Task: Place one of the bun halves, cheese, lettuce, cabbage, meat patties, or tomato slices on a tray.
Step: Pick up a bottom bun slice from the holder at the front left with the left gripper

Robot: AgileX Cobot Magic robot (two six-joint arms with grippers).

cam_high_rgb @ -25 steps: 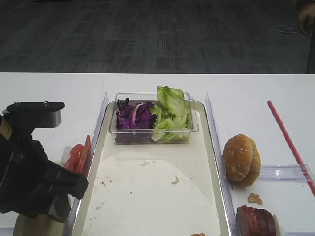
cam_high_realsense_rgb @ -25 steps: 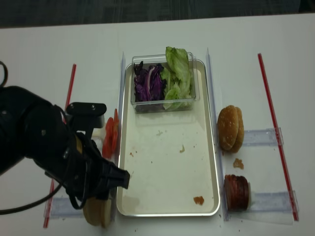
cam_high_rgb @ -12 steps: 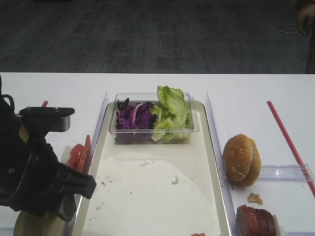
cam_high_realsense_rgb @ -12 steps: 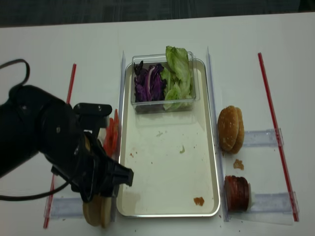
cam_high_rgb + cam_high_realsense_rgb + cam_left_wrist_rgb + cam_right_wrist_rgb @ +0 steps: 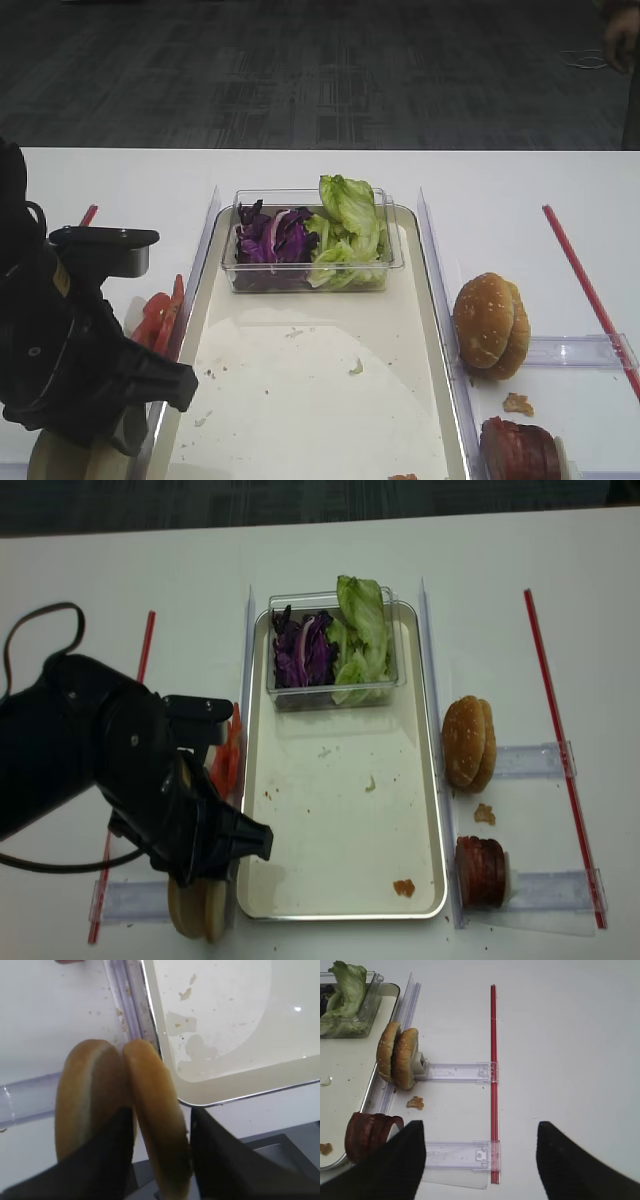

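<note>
White tabletop [image 5: 330, 540] fills most of both high views, with dark carpet [image 5: 320, 70] across the top of the first one.

Down the middle lies the long rectangular shallow tray [image 5: 425, 730] with a silvery rim and an off-white, crumb-flecked bottom. At its upper end stands a small clear plastic tub [image 5: 384, 686]; shredded dark purple cabbage [image 5: 300, 652] fills the tub's left part and light green crinkly lettuce [image 5: 360, 630] its right part.

Large in the lower left of both high views, the black left arm [image 5: 100, 770] hangs over the table just outside the tray's left rim. In the left wrist view, the left gripper [image 5: 161, 1155] has its dark fingers [image 5: 112, 1160] on either side of one of the pale, tan-crusted bun halves [image 5: 155, 1125], which stand on edge side by side beside the tray's lower left corner; whether the fingers press on it I cannot tell. Thin red tomato slices [image 5: 226, 760] stand just above the arm, against the tray's left rim.

On the right of the tray stand browner speckled domed buns [image 5: 467, 742], and below them dark reddish-brown meat patties [image 5: 482, 872], each at the end of a clear plastic rail [image 5: 535, 758]. Thin red strips [image 5: 555, 740] lie along the left and right sides of the table.

At the bottom of the right wrist view, the right gripper [image 5: 481, 1160] hovers over bare table with its fingers wide apart, to the right of the patties.
</note>
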